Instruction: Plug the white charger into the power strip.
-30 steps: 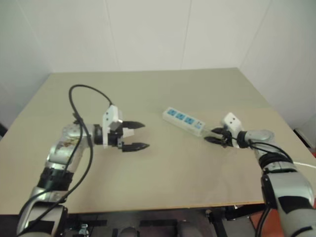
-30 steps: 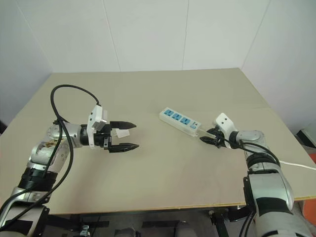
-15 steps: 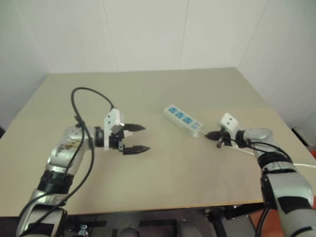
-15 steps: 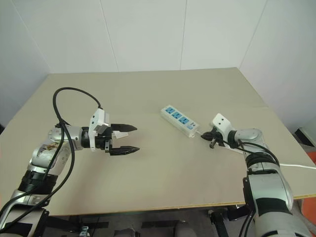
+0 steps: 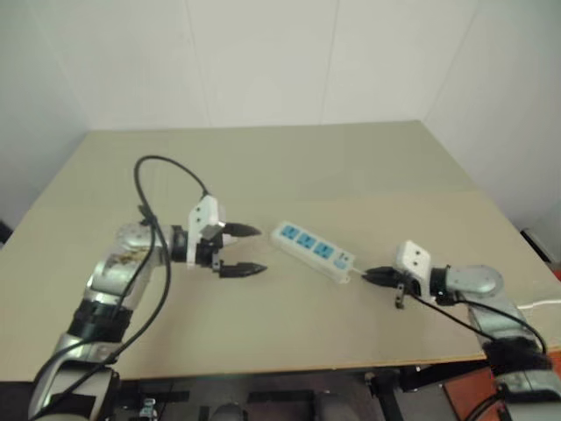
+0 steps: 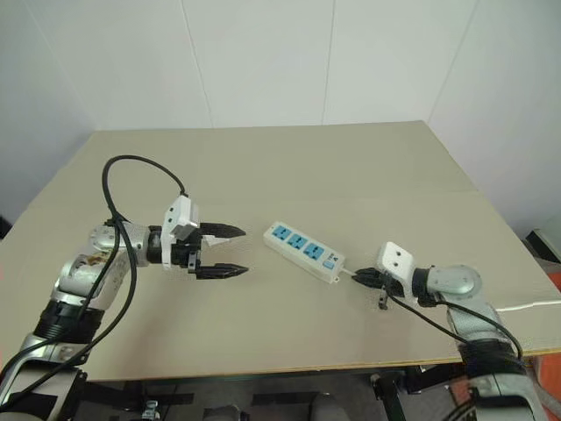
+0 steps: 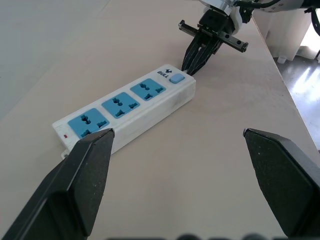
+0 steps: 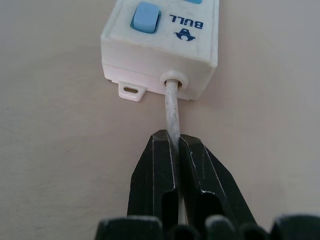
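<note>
So the power strip (image 6: 303, 252) is lying flat on the tan tabletop (image 6: 289, 167), roughly in the middle, angled between the two arms with its three blue sockets facing up. The right gripper (image 6: 364, 278) has its fingers (image 8: 165, 190) pinched tight on the thin white cord (image 8: 172, 112) just where it comes out of the switch end of the strip. The left gripper (image 6: 230, 252) sits near the strip's other end, fingers spread wide with nothing in them.
</note>
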Robot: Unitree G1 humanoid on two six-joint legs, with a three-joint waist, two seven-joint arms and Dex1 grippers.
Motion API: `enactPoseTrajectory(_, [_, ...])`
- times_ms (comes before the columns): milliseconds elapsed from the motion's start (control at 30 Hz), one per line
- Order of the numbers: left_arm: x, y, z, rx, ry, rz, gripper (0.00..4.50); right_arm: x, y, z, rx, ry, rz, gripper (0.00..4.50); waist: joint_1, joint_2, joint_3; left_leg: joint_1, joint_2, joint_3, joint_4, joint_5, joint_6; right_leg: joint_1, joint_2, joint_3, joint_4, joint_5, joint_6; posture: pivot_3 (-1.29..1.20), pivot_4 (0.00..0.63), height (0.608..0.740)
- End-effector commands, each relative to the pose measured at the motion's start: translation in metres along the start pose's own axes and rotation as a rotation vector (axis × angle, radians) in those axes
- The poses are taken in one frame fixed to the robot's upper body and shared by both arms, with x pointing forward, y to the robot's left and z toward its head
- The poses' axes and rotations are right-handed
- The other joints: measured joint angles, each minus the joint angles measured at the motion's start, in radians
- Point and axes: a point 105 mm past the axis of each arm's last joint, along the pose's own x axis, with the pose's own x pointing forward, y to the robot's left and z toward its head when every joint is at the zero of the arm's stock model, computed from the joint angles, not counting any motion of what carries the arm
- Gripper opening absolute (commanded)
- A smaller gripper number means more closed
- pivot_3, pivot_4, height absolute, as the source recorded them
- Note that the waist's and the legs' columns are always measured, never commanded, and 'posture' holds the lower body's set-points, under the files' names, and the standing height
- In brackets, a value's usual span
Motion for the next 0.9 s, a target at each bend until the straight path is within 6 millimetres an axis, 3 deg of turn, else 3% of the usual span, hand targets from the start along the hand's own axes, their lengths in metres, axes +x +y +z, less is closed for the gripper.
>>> enactPoseTrajectory(33, [-0.002,0.001,0.004,0.03,0.009,0.0,4.5,-0.007,-0.003,0.006,0.009,-0.023,-0.043,0.02,0.003,0.0,0.0,0.0,0.0,0.0,0.0,0.0,0.0,0.0,0.0,0.0,0.0,0.0,0.0,0.0,0.15,0.74])
enactPoseTrajectory(233, [0.0,0.003,0.002,0.032,0.016,-0.001,4.5,-0.014,0.002,0.019,0.012,-0.072,-0.007,1.9,0.009,0.0,0.0,0.0,0.0,0.0,0.0,0.0,0.0,0.0,0.0,0.0,0.0,0.0,0.0,0.0,0.15,0.74])
enactPoseTrajectory(467, [0.0,0.004,0.001,0.035,0.012,0.005,4.5,-0.035,-0.004,0.037,-0.002,-0.149,-0.009,4.38,0.011,0.0,0.0,0.0,0.0,0.0,0.0,0.0,0.0,0.0,0.0,0.0,-0.001,0.0,0.0,0.0,0.15,0.74])
enactPoseTrajectory(633, [-0.003,0.005,0.001,0.033,0.007,0.015,4.5,-0.043,-0.008,0.048,0.02,-0.287,-0.121,4.45,0.012,0.0,0.0,-0.001,0.0,0.0,0.0,0.0,0.0,0.0,0.0,0.0,-0.001,0.0,0.0,0.0,0.15,0.74])
enactPoseTrajectory(700, [-0.003,0.006,0.001,0.032,0.006,0.018,4.5,-0.04,-0.01,0.049,0.021,-0.346,-0.216,4.45,0.011,-0.002,0.0,0.0,0.0,0.0,0.0,0.0,0.0,0.0,0.0,0.0,-0.001,0.0,0.0,0.0,0.15,0.74])
enactPoseTrajectory(900, [-0.004,0.008,0.001,0.033,0.01,0.024,4.5,-0.017,0.0,0.044,0.105,-0.427,-0.227,4.45,0.01,-0.001,0.0,0.0,0.0,0.0,0.0,0.0,0.0,0.0,0.0,0.0,0.0,0.0,0.0,0.0,0.15,0.74])
